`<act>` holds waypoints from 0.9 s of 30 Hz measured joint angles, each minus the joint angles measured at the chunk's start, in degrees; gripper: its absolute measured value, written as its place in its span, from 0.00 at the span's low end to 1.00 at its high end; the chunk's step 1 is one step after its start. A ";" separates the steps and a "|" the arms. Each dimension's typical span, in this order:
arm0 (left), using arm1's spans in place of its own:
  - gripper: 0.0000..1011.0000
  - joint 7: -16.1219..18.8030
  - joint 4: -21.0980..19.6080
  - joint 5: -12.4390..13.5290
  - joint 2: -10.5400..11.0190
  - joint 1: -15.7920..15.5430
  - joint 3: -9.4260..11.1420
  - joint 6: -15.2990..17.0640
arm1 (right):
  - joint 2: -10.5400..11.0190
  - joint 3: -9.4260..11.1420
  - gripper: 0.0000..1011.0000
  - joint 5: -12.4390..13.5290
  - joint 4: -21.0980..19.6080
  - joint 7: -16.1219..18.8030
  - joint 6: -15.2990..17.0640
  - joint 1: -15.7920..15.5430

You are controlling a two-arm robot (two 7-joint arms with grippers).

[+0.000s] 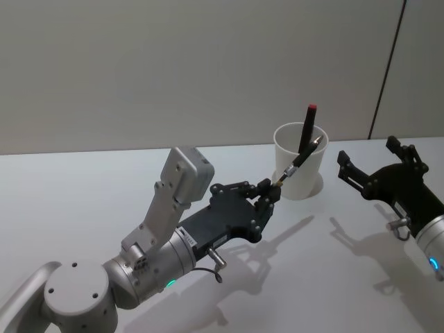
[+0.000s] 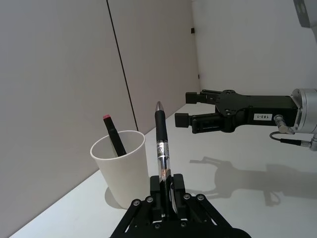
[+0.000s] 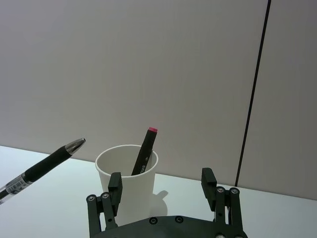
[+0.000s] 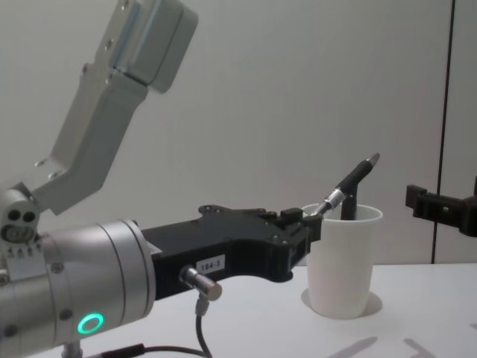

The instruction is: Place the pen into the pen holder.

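My left gripper (image 1: 269,191) is shut on the lower end of a pen (image 1: 298,161) with a black and clear barrel and a silver tip. The pen tilts upward, its tip higher than the rim of the pen holder (image 1: 305,182), a white paper cup. In the wrist views the pen (image 2: 161,144) (image 3: 47,166) stands just beside the cup (image 2: 121,168), not inside it. A black marker with a red cap (image 1: 307,125) leans in the cup. My right gripper (image 1: 368,156) hangs open to the right of the cup, holding nothing.
The pale table (image 1: 83,180) runs back to a plain wall close behind the cup. A dark vertical seam (image 3: 252,94) marks the wall to the right.
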 joint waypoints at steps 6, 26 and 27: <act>0.15 -0.14 0.05 -0.09 -0.03 -0.03 0.04 -0.10 | 0.19 0.10 0.99 0.89 -0.96 0.88 0.20 -0.29; 0.15 -0.30 0.08 -0.20 -0.11 -0.03 0.09 -0.20 | 3.82 2.91 0.99 15.11 -9.06 5.54 7.63 -2.94; 0.15 -0.31 0.08 -0.20 -0.11 -0.03 0.09 -0.20 | 4.07 3.10 0.99 15.95 -9.38 5.68 8.21 -3.10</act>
